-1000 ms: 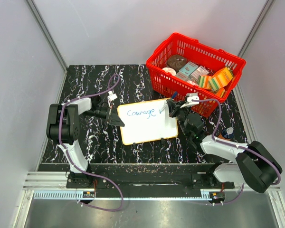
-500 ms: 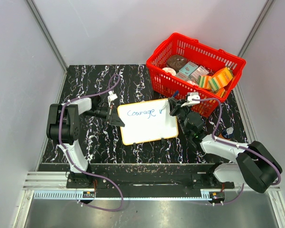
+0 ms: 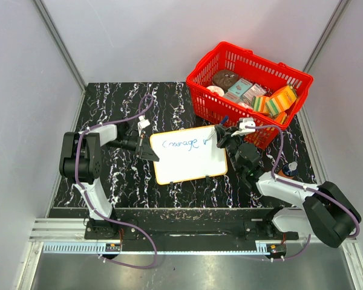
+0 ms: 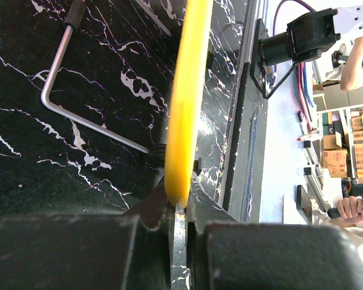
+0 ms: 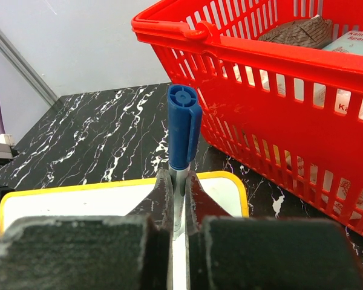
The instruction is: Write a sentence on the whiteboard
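The whiteboard [image 3: 190, 162] stands tilted on the black marble table, white with a yellow-orange rim. Blue writing [image 3: 181, 144] runs along its top: "Courage" and a short stroke after it. My left gripper [image 3: 150, 152] is shut on the board's left edge; the left wrist view shows the yellow rim [image 4: 184, 103] edge-on between the jaws. My right gripper [image 3: 222, 136] is shut on a blue marker [image 5: 183, 130] and holds it at the board's top right corner [image 5: 233, 184]. The marker's tip is hidden.
A red basket [image 3: 221, 112] full of packaged goods stands at the back right, close behind my right gripper; its wall [image 5: 278, 90] fills the right wrist view. A bent metal rod [image 4: 66, 103] lies on the table under the board.
My right gripper with the marker has hardly moved. The left arm has not moved.
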Robot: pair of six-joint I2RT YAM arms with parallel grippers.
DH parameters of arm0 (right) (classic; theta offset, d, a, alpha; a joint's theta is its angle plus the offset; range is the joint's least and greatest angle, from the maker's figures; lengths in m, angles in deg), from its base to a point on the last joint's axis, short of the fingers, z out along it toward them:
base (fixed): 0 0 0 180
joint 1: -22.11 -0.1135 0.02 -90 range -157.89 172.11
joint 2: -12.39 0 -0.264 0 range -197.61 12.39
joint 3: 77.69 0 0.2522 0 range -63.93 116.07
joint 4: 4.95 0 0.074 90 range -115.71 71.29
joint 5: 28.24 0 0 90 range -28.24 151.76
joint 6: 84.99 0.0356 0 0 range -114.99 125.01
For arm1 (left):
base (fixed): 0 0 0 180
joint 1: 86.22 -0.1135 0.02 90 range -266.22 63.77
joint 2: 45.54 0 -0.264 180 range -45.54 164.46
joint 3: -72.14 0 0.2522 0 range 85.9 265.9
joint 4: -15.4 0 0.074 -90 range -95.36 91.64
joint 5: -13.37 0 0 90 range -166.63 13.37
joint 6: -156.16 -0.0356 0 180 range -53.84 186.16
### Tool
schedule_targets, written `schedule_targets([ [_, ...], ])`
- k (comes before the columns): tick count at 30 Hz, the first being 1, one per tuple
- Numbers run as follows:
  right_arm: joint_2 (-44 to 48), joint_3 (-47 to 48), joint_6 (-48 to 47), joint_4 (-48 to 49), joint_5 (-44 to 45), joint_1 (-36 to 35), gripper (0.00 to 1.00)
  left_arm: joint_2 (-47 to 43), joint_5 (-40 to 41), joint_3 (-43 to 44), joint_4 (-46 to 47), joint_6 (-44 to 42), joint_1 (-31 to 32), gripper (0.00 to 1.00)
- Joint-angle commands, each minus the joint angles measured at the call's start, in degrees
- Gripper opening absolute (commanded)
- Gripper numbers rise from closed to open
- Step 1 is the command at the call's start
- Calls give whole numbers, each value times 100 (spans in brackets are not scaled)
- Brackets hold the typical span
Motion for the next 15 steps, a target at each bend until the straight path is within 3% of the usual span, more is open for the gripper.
schedule_targets([
  [1,144,-86,-6,-87,187,53,0,-10,929,-7,49,-316,187,0],
  [15,267,-376,188,-95,90,53,0,-11,938,-7,49,-316,187,0],
])
